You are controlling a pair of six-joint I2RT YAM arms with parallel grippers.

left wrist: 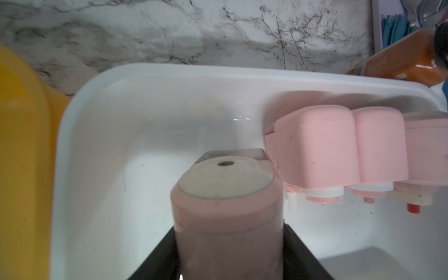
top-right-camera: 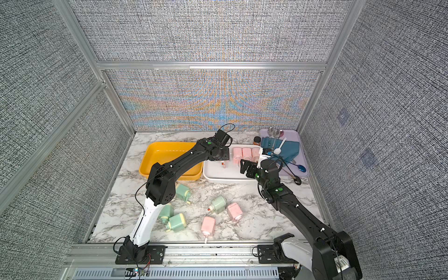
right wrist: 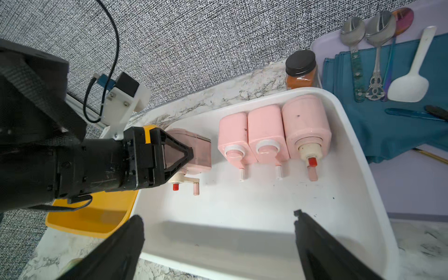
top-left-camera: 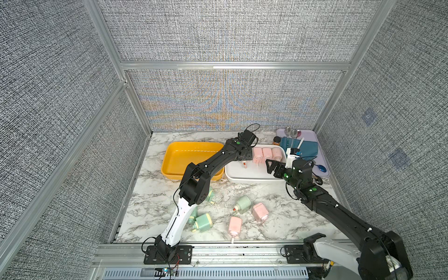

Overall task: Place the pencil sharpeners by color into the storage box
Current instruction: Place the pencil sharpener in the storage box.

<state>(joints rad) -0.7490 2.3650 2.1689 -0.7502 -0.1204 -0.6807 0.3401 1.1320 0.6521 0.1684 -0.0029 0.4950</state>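
**Left hand gripping a pink sharpener inside the white tray**

The left hand [right wrist: 191, 154] is clamping a pastel pink plastic pencil sharpener [right wrist: 200, 150] by its flat sides. The sharpener's cream neck and crank are pointing toward 6 o'clock, taking the back wall in both top views as 12 o'clock. It is hanging low inside the white rectangular plastic tray [right wrist: 351, 135]; I cannot tell whether it is touching the floor.

Just at its 3 o'clock, three more pink sharpeners [right wrist: 265, 131] are lying side by side against the tray's far wall, pressing against one another, cranks also toward 6 o'clock. The right hand [top-left-camera: 271, 167] is hovering over the tray's 4 o'clock part, jaws spread wide and holding nothing.

The white tray is sitting at 1 o'clock on the marble-patterned counter [top-left-camera: 286, 211], with a yellow rectangular plastic tray [top-left-camera: 179, 155] just beside it at 9 o'clock. At the counter's 5 o'clock, a mint green sharpener [top-left-camera: 242, 204] and two pink sharpeners [top-left-camera: 260, 212] are lying loose. At 7 o'clock, three green sharpeners [top-left-camera: 204, 223] are lying near the left arm, partly hidden by it.

A dark-lidded spice jar [right wrist: 300, 70] is standing outside the white tray's 1 o'clock corner. A lilac tray [right wrist: 412, 174] at 2 o'clock is carrying a blue cloth [right wrist: 388, 131] and spoons.
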